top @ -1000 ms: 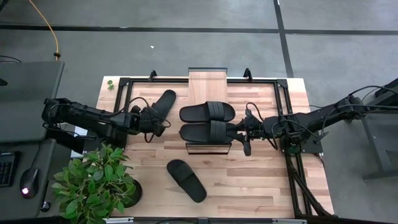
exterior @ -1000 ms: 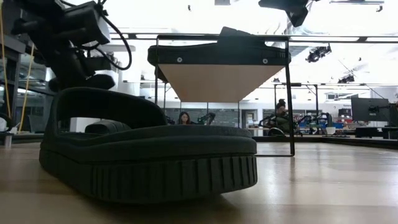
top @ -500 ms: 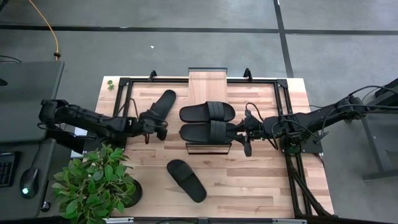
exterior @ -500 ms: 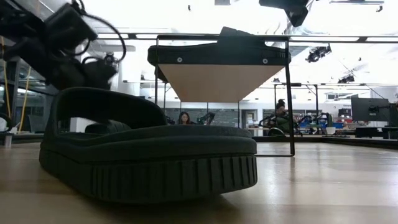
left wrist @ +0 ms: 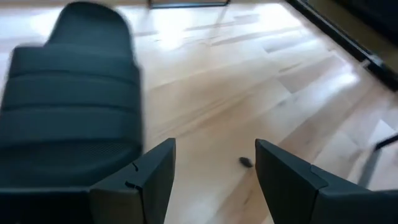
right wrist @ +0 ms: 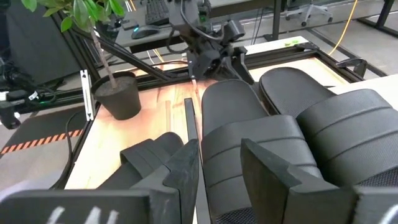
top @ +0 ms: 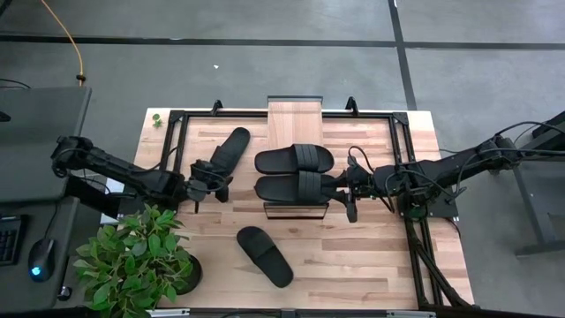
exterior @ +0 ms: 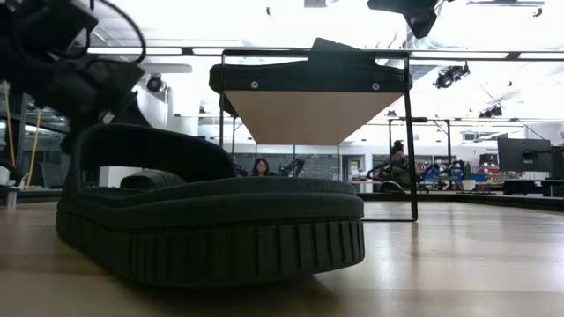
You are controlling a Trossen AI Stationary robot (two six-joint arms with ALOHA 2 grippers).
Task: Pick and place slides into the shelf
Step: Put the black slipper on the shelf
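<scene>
Left gripper [top: 208, 179]: you see it from above near the worktop's left edge, beside one slide [top: 229, 147]; its wrist view shows the fingers [left wrist: 149, 180] spread with bare wood between them.
Right gripper [top: 346, 188]: you see it at the shelf's [top: 296, 117] right side; its wrist view shows the fingers [right wrist: 186, 168] pinching the heel of the near shelf slide [top: 296, 187].
Second shelf slide [top: 294, 159]: lies just behind it on the shelf.
Fourth slide [top: 264, 255]: lies toward the worktop's front edge; the low view fills with it, shelf behind.
Plant [top: 137, 261]: front-left corner.
</scene>
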